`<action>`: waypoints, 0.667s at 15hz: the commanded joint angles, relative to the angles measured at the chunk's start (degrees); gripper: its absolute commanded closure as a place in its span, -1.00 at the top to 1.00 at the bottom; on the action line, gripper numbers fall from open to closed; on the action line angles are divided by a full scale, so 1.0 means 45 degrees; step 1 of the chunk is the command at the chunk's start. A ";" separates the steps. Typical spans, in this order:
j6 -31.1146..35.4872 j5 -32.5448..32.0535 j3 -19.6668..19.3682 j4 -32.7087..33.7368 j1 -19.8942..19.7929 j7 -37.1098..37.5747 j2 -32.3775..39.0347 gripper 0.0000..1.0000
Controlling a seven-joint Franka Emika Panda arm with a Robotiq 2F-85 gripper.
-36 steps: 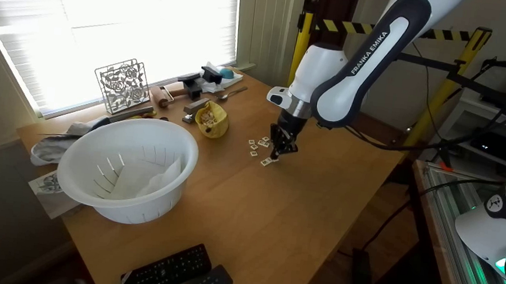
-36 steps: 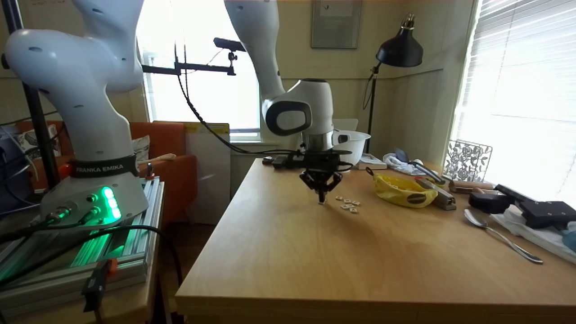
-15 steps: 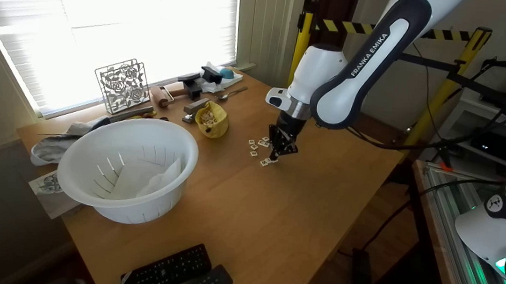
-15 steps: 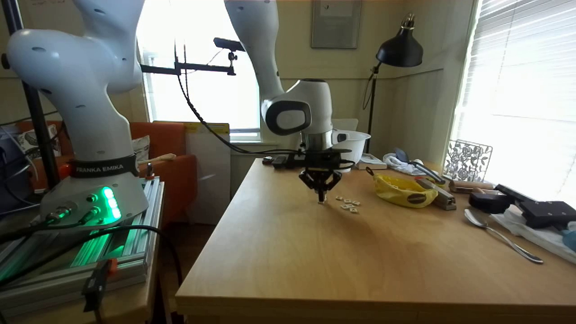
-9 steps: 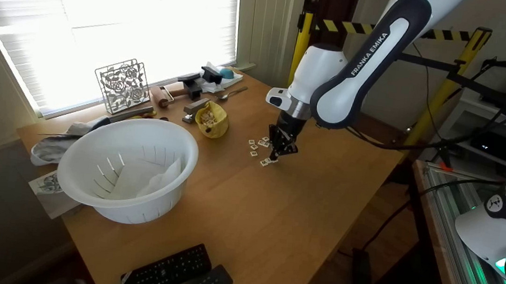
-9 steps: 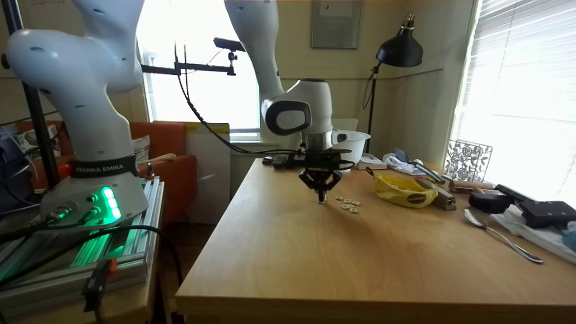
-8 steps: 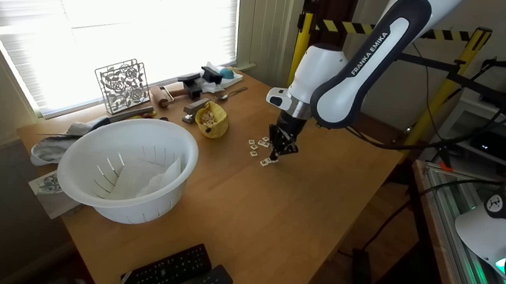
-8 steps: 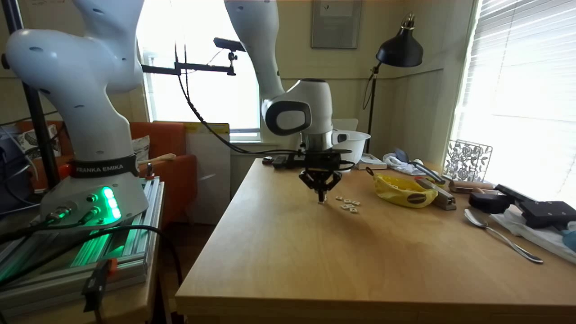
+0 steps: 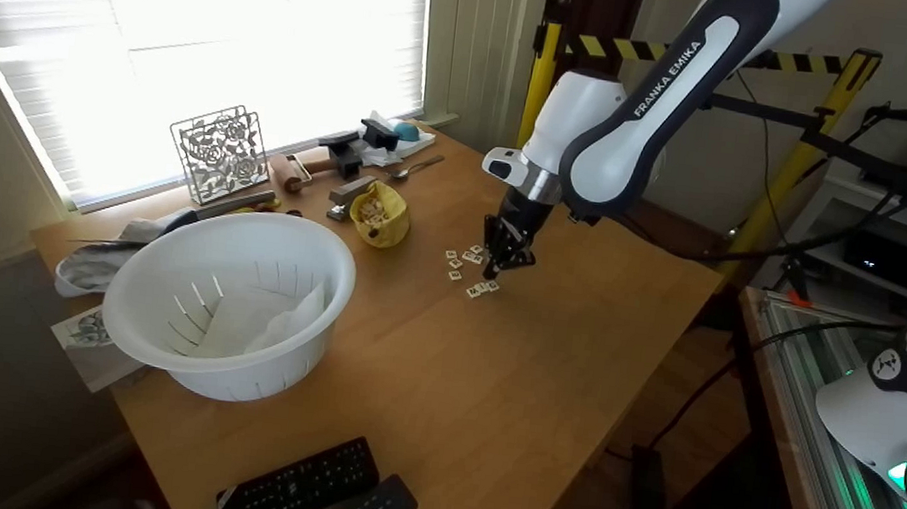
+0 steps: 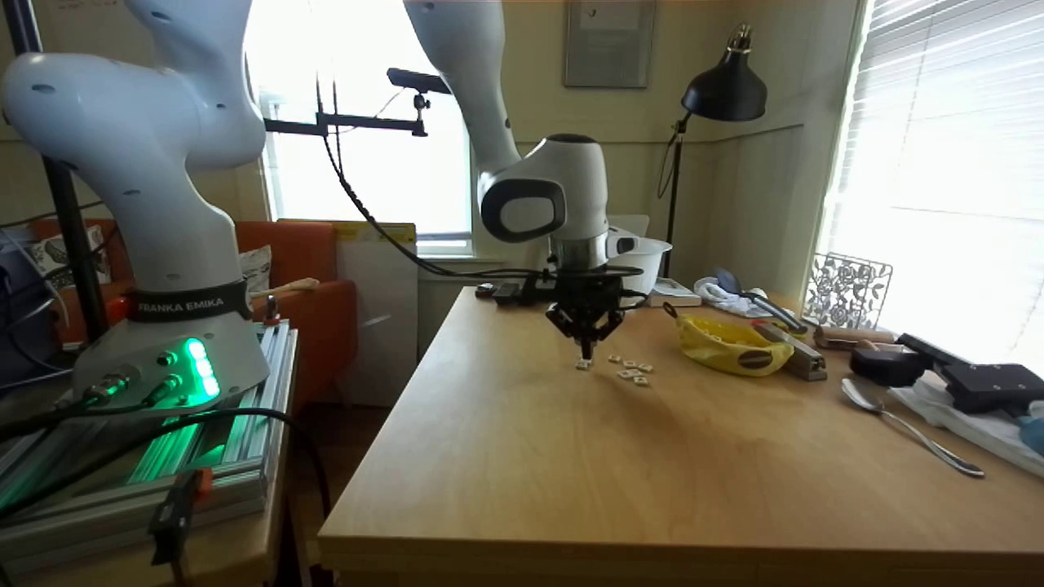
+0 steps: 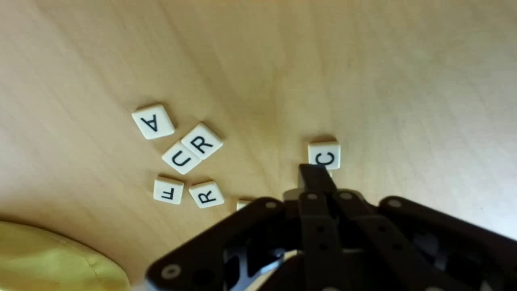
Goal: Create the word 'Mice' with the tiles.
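Cream-white letter tiles lie flat on the wooden table. In an exterior view, three tiles (image 9: 483, 288) sit in a short row just below my gripper (image 9: 490, 275). A loose group of several tiles (image 9: 455, 264) lies nearby. In the wrist view a C tile (image 11: 324, 155) is partly covered by my fingertips (image 11: 317, 173); the other row tiles are hidden under the gripper. An A tile (image 11: 153, 121), a U tile (image 11: 181, 157) and two R tiles (image 11: 202, 141) show at left. My gripper (image 10: 586, 356) is shut, seemingly empty, slightly above the row (image 10: 584, 365).
A yellow banana-shaped pouch (image 9: 385, 236) holding pale pieces stands beyond the loose tiles. A large white bowl (image 9: 329, 317) and two black remotes (image 9: 303, 483) are on the table. A stapler (image 10: 795, 350), a spoon (image 10: 905, 432) and a metal rack (image 9: 224, 154) line the window side.
The row of tiles shifted slightly towards the bowl earlier on. My shut gripper has since risen a little off the row, and its nearest tile shows now.
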 commanded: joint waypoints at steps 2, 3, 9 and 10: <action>0.0218 0.0639 0.0526 -0.0215 -0.0540 0.0159 -0.0211 -1.00; 0.0321 0.0706 0.0358 -0.0204 -0.0381 0.0417 -0.0219 -1.00; 0.0997 0.0913 0.0249 0.0138 -0.0128 0.2303 0.0053 -1.00; 0.1146 0.0829 0.0206 0.0220 -0.0049 0.2657 0.0113 -1.00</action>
